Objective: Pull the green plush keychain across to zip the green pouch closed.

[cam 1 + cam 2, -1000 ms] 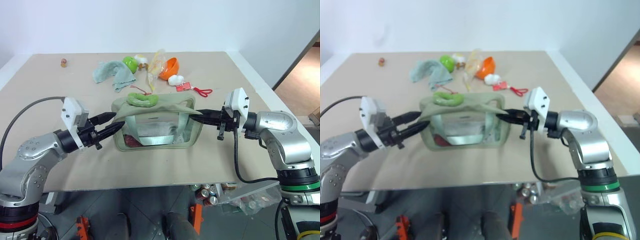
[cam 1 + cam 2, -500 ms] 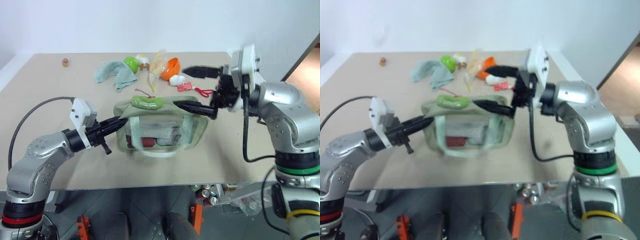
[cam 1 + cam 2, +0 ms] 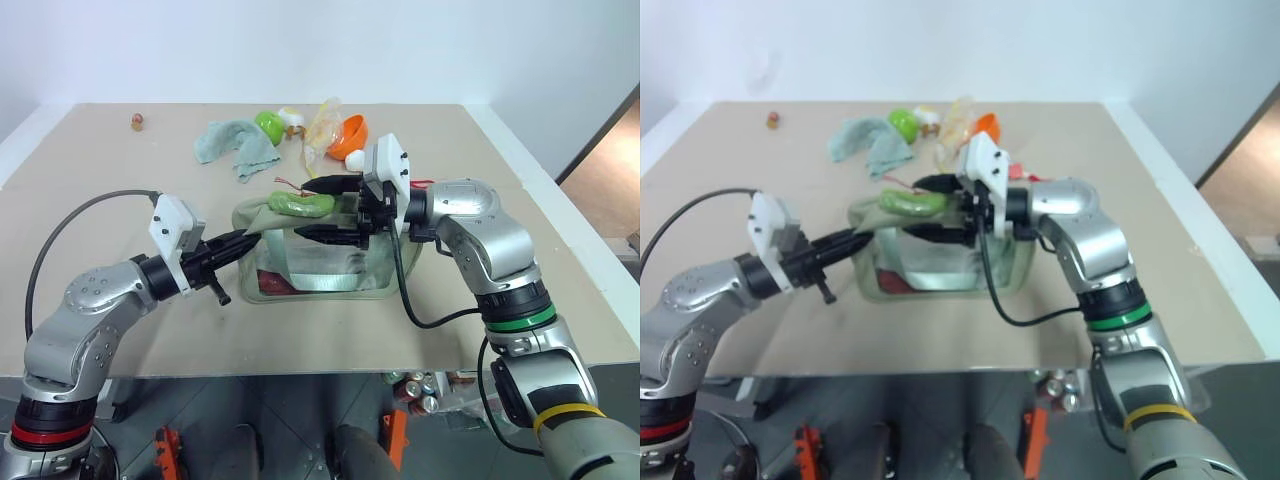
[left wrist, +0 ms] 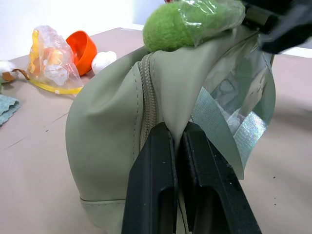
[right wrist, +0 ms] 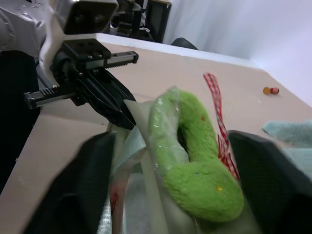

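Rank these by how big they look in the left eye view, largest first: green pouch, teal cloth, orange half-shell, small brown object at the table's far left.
1. green pouch
2. teal cloth
3. orange half-shell
4. small brown object

The last three lie farther away, so true sizes are less certain.

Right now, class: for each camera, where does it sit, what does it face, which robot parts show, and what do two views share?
Left and right eye views: head-mounted, looking down over the table; both arms, left tool, right tool around the green plush keychain.
Left wrist view: along its shut fingers pinching the green pouch end.
Right wrist view: along its open fingers flanking the keychain, facing the left tool.
Shared: both wrist views show keychain and pouch.
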Controlling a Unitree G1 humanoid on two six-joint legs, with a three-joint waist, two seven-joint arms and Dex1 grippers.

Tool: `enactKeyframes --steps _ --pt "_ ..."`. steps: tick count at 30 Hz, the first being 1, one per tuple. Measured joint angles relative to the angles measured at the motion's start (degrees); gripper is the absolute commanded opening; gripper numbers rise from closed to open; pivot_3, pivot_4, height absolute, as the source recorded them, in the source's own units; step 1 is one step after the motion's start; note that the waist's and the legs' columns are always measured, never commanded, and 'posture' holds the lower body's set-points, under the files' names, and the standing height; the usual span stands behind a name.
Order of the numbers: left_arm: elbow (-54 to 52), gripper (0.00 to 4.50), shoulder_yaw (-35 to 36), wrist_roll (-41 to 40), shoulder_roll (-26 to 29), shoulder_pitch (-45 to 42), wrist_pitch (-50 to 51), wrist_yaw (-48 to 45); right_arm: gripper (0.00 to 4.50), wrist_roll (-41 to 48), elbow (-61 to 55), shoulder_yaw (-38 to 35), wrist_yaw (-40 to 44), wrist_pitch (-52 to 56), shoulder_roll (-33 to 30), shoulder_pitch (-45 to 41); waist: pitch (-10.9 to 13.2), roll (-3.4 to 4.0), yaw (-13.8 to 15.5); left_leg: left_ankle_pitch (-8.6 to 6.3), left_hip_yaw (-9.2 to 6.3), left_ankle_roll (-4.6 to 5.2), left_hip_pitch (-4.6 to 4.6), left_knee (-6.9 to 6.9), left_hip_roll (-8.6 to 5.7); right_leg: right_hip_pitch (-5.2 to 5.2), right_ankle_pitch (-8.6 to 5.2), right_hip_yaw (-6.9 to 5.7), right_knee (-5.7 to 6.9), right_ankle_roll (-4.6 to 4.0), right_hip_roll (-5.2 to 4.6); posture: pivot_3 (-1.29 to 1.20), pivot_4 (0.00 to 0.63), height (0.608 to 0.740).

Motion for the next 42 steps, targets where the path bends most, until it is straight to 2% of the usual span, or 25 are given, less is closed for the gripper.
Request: enactKeyframes --steps 7,8,19,27,32,35,38,42 --pt "-0.5 0.0 -0.1 0.1 0.1 0.5 -0.3 0.2 0.23 0.2 1.1 -0.6 0.4 0.9 0.5 -0.5 0.0 0.0 0.0 0.0 0.0 0.0 0.01 0.0 0.0 0.02 0.0 -0.01 0.0 0.01 -0.01 0.0 0.15 0.74" --pt "-0.5 0.0 -0.1 0.1 0.1 0.5 -0.3 0.2 0.07 0.2 1.1 -0.7 0.5 1.1 0.5 -0.5 0.0 0.0 0.0 0.0 0.0 0.0 0.01 0.0 0.0 0.02 0.0 0.0 0.0 0.01 -0.01 0.0 0.15 0.74" --pt "-0.5 0.0 -0.7 1.4 0.0 -0.2 -0.4 1.1 0.07 2.4 1.2 -6.9 -0.1 1.4 -1.2 -0.8 0.0 0.0 0.0 0.0 0.0 0.0 -0.01 0.0 -0.02 0.01 -0.01 -0.01 0.0 0.03 -0.02 0.0 0.15 0.74" --pt "1.2 0.0 -3.1 3.9 -2.0 -3.9 -0.4 4.4 0.07 -1.5 10.0 -12.1 1.2 -8.9 -13.4 -4.2 0.0 0.01 0.2 0.0 0.04 0.0 -0.04 -0.05 -0.07 -0.03 -0.04 0.05 -0.06 0.06 -0.05 0.0 0.15 0.74" --pt "1.7 0.0 -3.5 5.0 -2.8 -4.4 -1.1 5.5 0.07 -5.1 15.7 -13.3 1.0 -13.7 -18.5 -3.9 0.0 0.02 0.0 -0.01 0.07 0.02 -0.03 -0.19 -0.08 -0.1 -0.05 0.1 -0.06 -0.08 -0.04 0.0 0.15 0.74" --pt "2.4 0.0 -3.4 6.1 -4.2 -4.6 -2.1 7.3 0.07 -8.9 18.2 -14.2 -2.7 -16.0 -21.9 -1.7 0.0 0.01 -0.1 -0.01 0.06 0.02 -0.02 -0.22 -0.09 -0.08 -0.06 0.11 -0.06 -0.11 -0.05 0.0 0.15 0.74" --pt "2.8 0.0 -3.6 7.3 -5.1 -4.6 -3.6 8.7 0.07 -11.3 18.3 -14.6 -8.9 -15.1 -22.1 3.2 0.0 0.0 -0.2 -0.01 0.12 0.02 0.0 -0.21 -0.09 -0.09 -0.05 0.19 -0.04 -0.1 -0.05 0.0 0.15 0.74" --pt "3.2 0.0 -4.1 10.5 -6.6 -4.0 -6.1 10.4 0.07 -14.2 11.2 -15.2 -19.7 -10.4 -16.7 14.5 0.0 0.0 -0.3 -0.01 0.11 0.01 0.02 -0.24 -0.08 -0.11 -0.04 0.22 0.0 -0.11 -0.02 0.0 0.15 0.74"
